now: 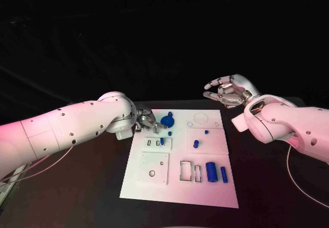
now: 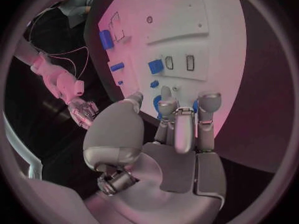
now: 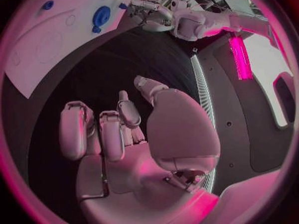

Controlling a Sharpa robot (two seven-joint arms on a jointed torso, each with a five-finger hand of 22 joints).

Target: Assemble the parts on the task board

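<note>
No legible text, label, brand, number or sign on anything in view.

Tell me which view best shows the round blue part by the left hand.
Head view: the round blue part lies in plain sight on the board, just beside the left hand. In the left wrist view the fingers mostly hide it. The right wrist view shows it small, near the rim.

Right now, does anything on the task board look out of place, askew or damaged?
Nothing stands out. The task board lies flat and looks undamaged, and the blue parts rest on it. The left hand is at the round blue part; the right hand hovers off the board.
</note>
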